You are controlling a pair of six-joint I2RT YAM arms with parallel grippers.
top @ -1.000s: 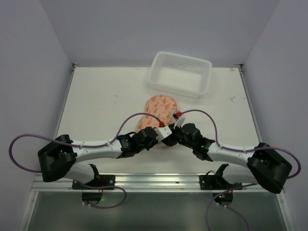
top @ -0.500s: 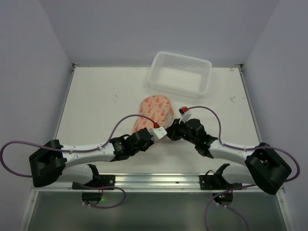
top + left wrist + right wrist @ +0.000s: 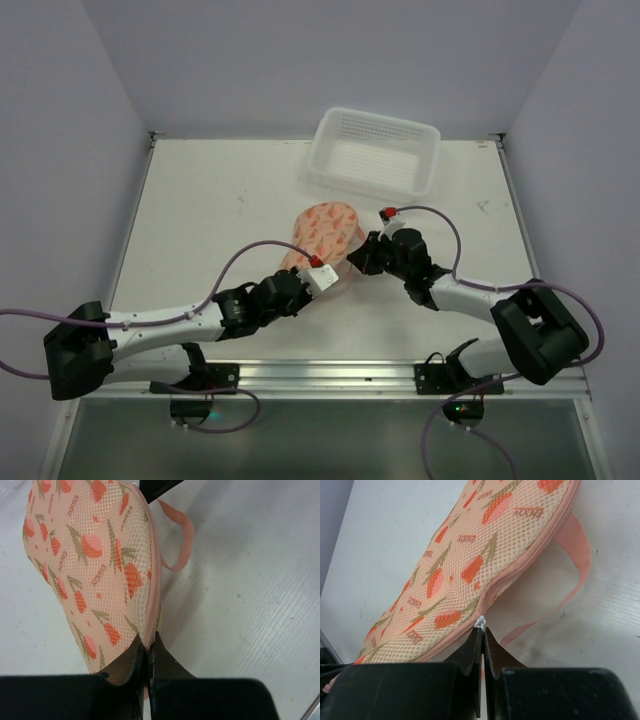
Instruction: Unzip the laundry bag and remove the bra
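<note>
Drawing my arms apart over the last second, I have the left hand (image 3: 148, 649) pinching the near seam of the peach-pink mesh laundry bag with red-orange prints (image 3: 325, 228) on the white worktop (image 3: 200, 220) and the right hand (image 3: 481, 632) pinching its small white zipper pull (image 3: 480, 622); the zip looks barely opened, bra unseen

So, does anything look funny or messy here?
Nothing is spilled or broken. Only the laundry bag looks odd: it seems tipped up, pinched between the left tool and right tool, its pink loop hanging loose.
</note>
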